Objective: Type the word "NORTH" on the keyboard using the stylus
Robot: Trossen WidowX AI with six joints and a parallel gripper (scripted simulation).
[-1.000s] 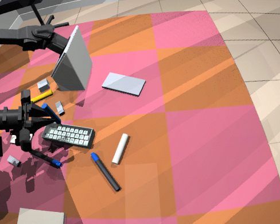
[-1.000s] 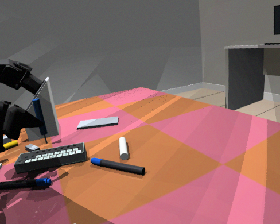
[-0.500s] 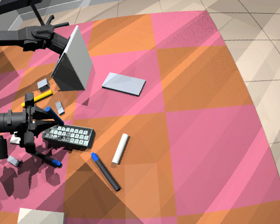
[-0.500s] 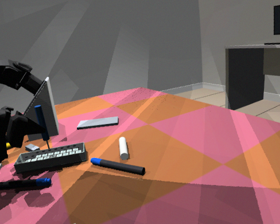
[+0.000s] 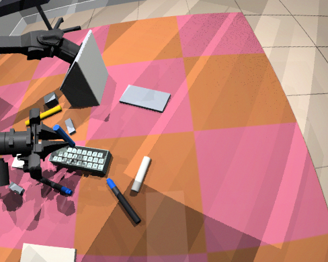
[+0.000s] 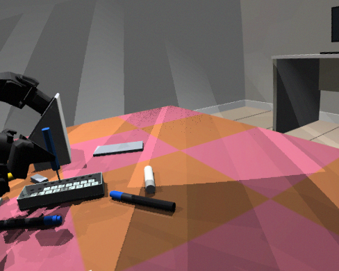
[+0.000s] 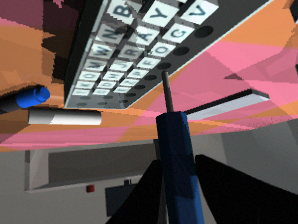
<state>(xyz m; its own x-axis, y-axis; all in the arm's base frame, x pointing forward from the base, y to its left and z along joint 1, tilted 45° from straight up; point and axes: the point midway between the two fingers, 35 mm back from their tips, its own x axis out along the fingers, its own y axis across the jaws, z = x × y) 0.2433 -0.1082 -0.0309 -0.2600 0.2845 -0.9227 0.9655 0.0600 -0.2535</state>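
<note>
My gripper (image 5: pixel 68 143) (image 6: pixel 53 158) (image 7: pixel 178 165) is shut on the blue stylus (image 5: pixel 64 135) (image 6: pixel 49 144) (image 7: pixel 175 136). The stylus leans, with its thin grey tip pointing down at the far side of the keyboard (image 5: pixel 107 164) (image 6: pixel 62 199) (image 7: pixel 235 17). In the wrist view the tip appears over the row of dark round holes, close to the O key (image 7: pixel 161 50) and the F key (image 7: pixel 178 34). Whether the tip touches anything cannot be told. The N key (image 7: pixel 107 34) and the R key (image 7: pixel 129 52) show in the wrist view. The far letters are hard to read.
A blue-capped black marker (image 5: pixel 124 202) (image 6: pixel 145 202) and a white cylinder (image 5: pixel 142 172) (image 6: pixel 149 177) lie right of the keyboard. Another marker (image 5: pixel 56 187) (image 6: pixel 27 222) lies in front. A grey slab (image 5: pixel 145 98) (image 6: pixel 119 148), a tilted panel (image 5: pixel 93 72) and a yellow rod (image 5: pixel 51 112) lie behind.
</note>
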